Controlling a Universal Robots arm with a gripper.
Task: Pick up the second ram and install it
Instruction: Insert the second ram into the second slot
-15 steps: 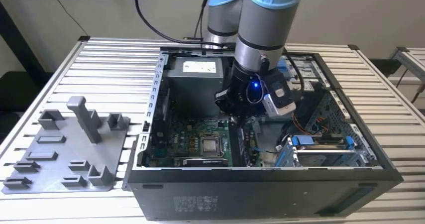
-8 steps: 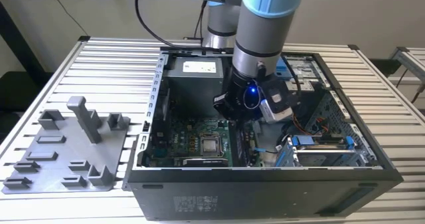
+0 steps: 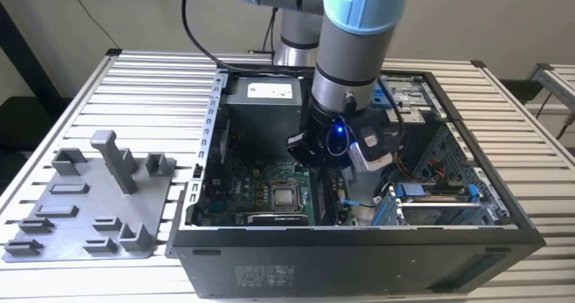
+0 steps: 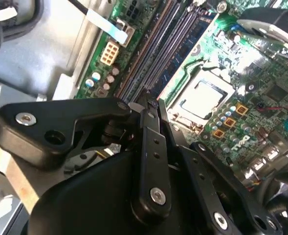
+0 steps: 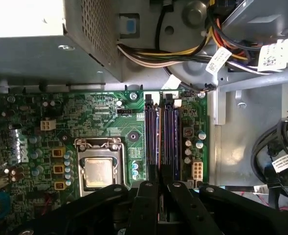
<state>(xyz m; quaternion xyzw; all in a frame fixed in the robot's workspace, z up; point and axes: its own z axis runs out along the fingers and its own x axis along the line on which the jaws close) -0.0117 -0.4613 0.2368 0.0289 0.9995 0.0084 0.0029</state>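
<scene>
I see the gripper (image 5: 159, 188) down inside the open steel case (image 3: 503, 202), black fingers (image 5: 148, 196) pinched close at the near end of the dark slots (image 5: 158, 137) beside the silver CPU (image 5: 99, 171), probably on the ram, though its linkage hides it.

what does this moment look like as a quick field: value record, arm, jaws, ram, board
arm: reaching down into the open computer case over the motherboard
gripper: at one end of the memory slots, beside the CPU socket
jaws: close together at the slot ends; a held stick cannot be made out
second ram: cannot tell if held or seated
parts tray: grey tray on the table at the exterior view's left, outside the case
</scene>
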